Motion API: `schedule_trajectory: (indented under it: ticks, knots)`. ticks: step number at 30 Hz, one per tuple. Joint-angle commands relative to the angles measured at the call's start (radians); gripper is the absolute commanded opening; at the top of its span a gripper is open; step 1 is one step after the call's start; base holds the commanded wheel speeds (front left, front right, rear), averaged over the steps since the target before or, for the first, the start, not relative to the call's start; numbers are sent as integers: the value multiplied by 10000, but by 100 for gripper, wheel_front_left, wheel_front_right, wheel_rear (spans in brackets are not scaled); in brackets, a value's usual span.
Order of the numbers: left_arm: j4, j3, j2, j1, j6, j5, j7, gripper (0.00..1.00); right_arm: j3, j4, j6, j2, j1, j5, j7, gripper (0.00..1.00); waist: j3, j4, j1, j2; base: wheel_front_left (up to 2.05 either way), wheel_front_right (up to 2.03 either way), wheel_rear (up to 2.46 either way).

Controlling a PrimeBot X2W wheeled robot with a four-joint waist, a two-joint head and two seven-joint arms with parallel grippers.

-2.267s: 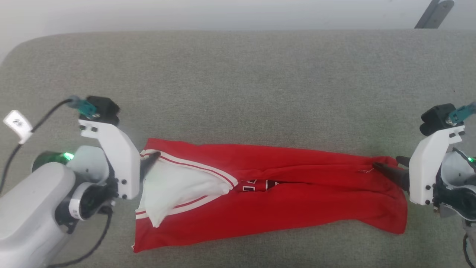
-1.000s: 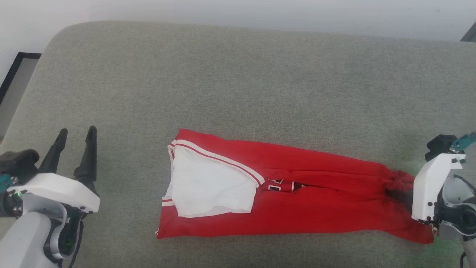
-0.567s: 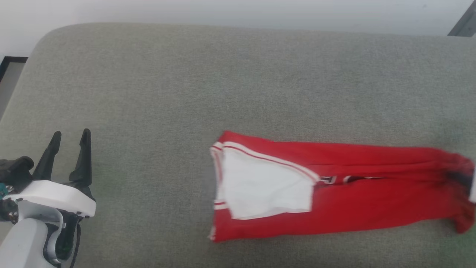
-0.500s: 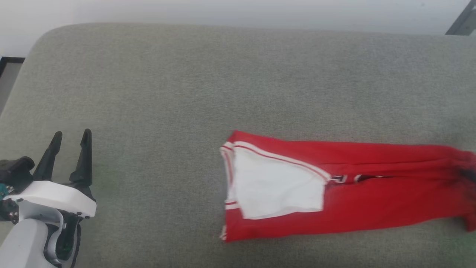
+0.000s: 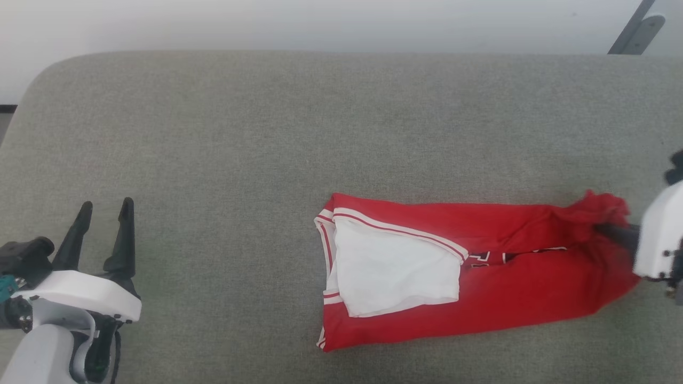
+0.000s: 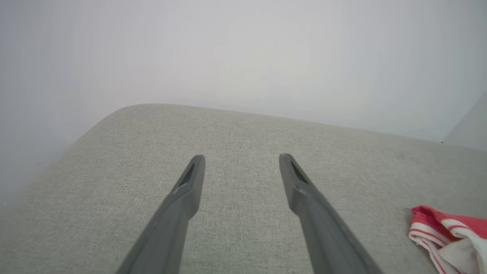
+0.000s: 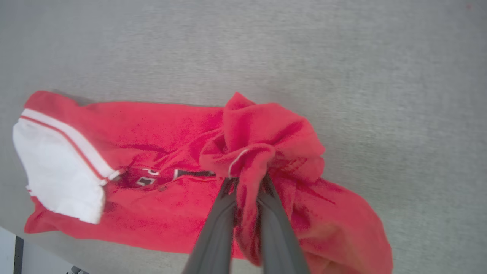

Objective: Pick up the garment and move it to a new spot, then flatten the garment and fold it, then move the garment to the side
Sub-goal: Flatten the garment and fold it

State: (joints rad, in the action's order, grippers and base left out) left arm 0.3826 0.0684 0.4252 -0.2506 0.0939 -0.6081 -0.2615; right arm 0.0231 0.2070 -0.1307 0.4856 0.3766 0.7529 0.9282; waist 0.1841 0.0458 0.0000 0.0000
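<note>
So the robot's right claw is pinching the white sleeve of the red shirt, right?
Not quite. The right gripper is shut on the garment, but it pinches bunched red cloth at the end away from the white sleeve. The sleeve lies flat on the folded red garment, with no finger on it. The right wrist view shows this.

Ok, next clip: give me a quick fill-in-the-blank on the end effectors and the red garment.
1. The right end effector is ____ on a bunch of the garment.
2. The left end effector stands ____, holding nothing.
3. The garment's sleeve is ____.
4. It lies on a ____ fabric surface.
Missing words: shut; open; white; grey.
</note>
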Motion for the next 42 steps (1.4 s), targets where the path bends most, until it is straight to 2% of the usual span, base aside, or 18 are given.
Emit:
schedule_trajectory:
  ticks: [1, 6, 12, 20, 28, 29, 31, 32, 36, 42]
  knots:
    - [18, -59, -68, 51, 73, 75, -42, 100, -139, -387, -2, -109, -115, 35, 113, 0, -58, -8, 0, 0, 0, 0, 0]
    - [116, -35, -243, -86, 155, 251, -42, 100, -982, -1740, -2, -837, -219, 122, 374, 0, -172, 130, 0, 0, 0, 0, 0]
    - [327, 177, -483, -360, 253, 366, -42, 100, -2370, -2100, -2, -1663, 213, 26, 322, 0, -235, 530, 0, 0, 0, 0, 0]
    - [631, 556, -753, -814, 338, 415, -42, 100, -3676, -1305, -2, -2428, 881, -240, -197, 0, -230, 1095, 0, 0, 0, 0, 0]
    - [894, 816, -1025, -1233, 359, 391, -42, 100, -4709, 296, -2, -2943, 1668, -353, -1193, 0, -149, 1502, 0, 0, 0, 0, 0]
    - [898, 868, -1054, -1254, 361, 345, -43, 100, -4834, 522, -2, -2963, 1732, -393, -1299, 3, -147, 1534, 0, 0, 0, 0, 0]
    - [902, 962, -1054, -1268, 364, 283, -41, 100, -5100, 853, -2, -2949, 1861, -392, -1487, 42, -147, 1580, 0, 0, 0, 0, 0]
    - [891, 977, -1034, -1275, 364, 254, -43, 100, -5217, 936, -2, -2931, 1931, -333, -1609, 100, -151, 1591, 0, 0, 0, 0, 0]
    - [772, 916, -913, -1103, 366, 194, -43, 100, -5638, 937, -2, -2635, 2027, 31, -1733, 100, -219, 1478, 0, 0, 0, 0, 0]
    - [521, 574, -664, -713, 368, 193, -41, 100, -5774, 4, -2, -1930, 2040, 462, -2035, 100, -382, 1043, 0, 0, 0, 0, 0]
